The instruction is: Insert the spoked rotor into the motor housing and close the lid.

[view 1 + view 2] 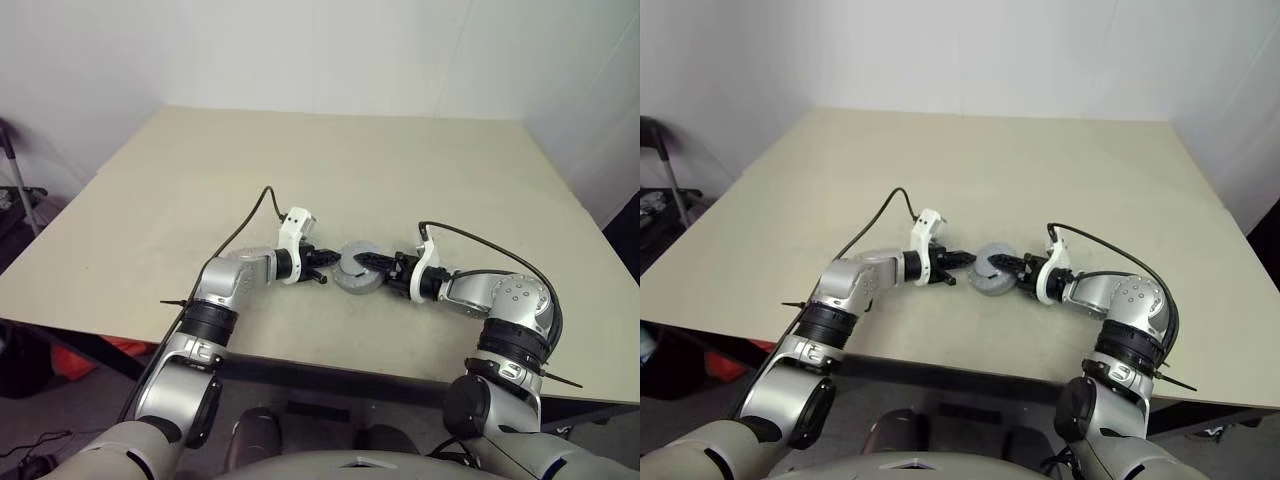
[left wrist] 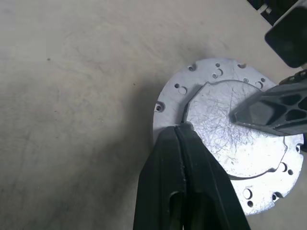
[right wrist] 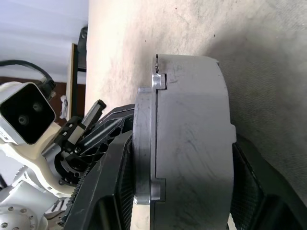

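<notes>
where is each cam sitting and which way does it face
Left eye view: on the head, looking forward and down at the table; both arms show.
Right eye view: beside it, same scene.
Left wrist view: along the shut left gripper, tips at the lid edge.
Right wrist view: along the right gripper, fingers either side of the motor housing.
Both wrist views show the closed assembly and the other gripper.

Housing (image 3: 192, 143) interior hidden under the lid (image 2: 240, 134), rotor and windings unseen, housing's lower part cut off by the right wrist view's edge, counter (image 1: 400, 170) corners cropped.
</notes>
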{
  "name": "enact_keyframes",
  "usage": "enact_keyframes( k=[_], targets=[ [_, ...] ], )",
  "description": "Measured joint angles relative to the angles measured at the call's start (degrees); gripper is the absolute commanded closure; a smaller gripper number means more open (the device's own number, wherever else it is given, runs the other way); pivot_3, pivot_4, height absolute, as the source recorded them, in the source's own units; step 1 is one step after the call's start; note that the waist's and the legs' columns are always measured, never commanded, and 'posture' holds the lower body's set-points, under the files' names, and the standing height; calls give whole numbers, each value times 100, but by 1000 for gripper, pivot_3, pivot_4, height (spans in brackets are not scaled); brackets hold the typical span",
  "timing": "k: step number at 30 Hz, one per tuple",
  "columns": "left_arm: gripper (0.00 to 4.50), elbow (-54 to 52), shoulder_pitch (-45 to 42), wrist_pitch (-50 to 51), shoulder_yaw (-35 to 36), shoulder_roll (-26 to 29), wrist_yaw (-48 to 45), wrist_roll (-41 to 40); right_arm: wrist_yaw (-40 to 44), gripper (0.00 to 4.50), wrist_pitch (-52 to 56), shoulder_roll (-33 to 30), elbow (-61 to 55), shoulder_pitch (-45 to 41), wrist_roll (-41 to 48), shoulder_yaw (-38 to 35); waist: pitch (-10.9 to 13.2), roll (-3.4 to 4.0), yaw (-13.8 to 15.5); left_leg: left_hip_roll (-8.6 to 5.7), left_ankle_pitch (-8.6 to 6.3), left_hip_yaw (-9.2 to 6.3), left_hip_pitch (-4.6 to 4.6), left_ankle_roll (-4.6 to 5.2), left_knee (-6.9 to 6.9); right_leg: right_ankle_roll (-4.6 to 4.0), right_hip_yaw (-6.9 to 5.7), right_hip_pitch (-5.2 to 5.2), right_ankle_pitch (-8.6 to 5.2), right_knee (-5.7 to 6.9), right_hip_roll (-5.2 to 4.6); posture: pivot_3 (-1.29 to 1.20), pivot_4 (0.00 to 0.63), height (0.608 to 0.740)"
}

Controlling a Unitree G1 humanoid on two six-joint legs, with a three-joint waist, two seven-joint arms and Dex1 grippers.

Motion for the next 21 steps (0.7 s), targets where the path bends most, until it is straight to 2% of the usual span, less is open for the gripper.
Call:
enact_keyframes(
  k=[3,10,13,17,21],
  targets=[
    [4500,54,-8,130,800,-32,246,-428,-263,2422,-32,305,98,-370,-5,-573,3,-1,-33,3,13,-1,-67,-20,0,-41,0,-81,31,20,3,0,0,740],
    [4500,47,-82,-18,2607,-190,1240,-1379,-825,2422,-721,1023,335,-1171,226,-1457,3,-1,-29,3,9,9,-134,-11,1,-25,-14,-147,44,35,16,0,0,740],
    [3901,-142,-71,207,3328,-318,1531,-2169,-995,2422,-882,1063,527,-1308,425,-1483,4,-2,-1,-1,4,9,-154,-2,2,-25,-19,-155,44,34,16,0,0,740],
    [2557,-612,108,624,4038,-475,1870,-3365,-1165,2422,-1135,1070,892,-1573,727,-1479,5,-4,-3,-18,0,9,-158,3,7,-25,-19,-158,44,35,16,0,0,740],
    [1130,-838,401,812,4373,-629,2255,-4219,-1524,2422,-1478,1085,1301,-1986,1242,-1499,6,-5,-19,-16,1,8,-156,2,20,-23,-18,-157,45,49,16,0,0,740]
  ],
)
